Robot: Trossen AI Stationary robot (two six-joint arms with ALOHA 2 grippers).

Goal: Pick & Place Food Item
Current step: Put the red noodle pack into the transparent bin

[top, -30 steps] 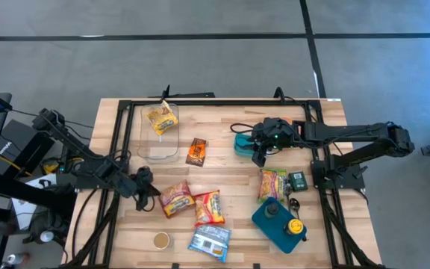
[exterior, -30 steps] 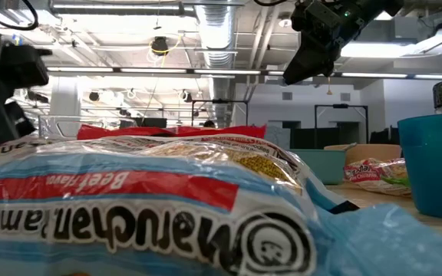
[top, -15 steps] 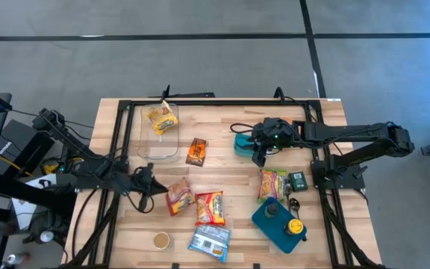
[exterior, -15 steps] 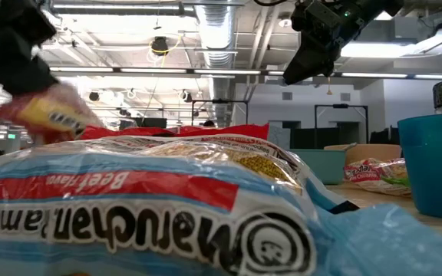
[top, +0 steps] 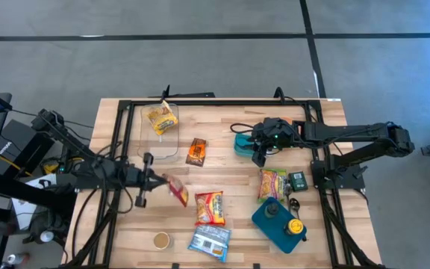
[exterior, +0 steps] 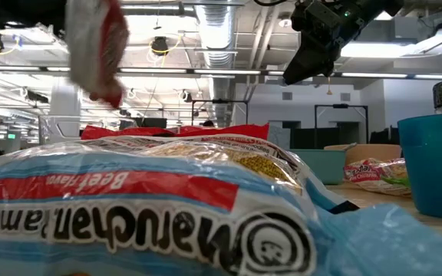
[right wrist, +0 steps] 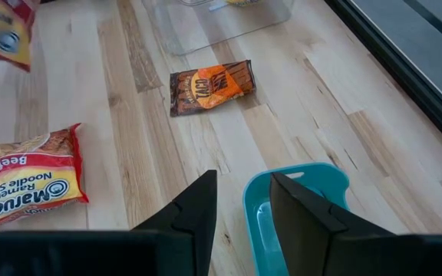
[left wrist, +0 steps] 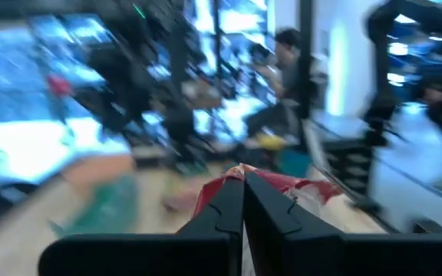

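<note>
Left gripper (top: 160, 180): clamped shut on a red-and-yellow ramen packet (top: 177, 190) — the packet is held clear of the table (top: 230, 149), dangling just past the fingertips.
Clear tub (top: 159, 134): just beyond the left gripper, a yellow snack bag (top: 160, 119) is seen inside.
Other ramen packs: one (top: 210, 208) is lying on the table right beside the lifted packet.
Right gripper (top: 259, 155): jaws partly apart, nothing held — it's parked over the rim of a teal bowl (right wrist: 301, 201).
Brown snack bar (right wrist: 209, 85): flat on the table, a bit ahead of the right gripper.
</note>
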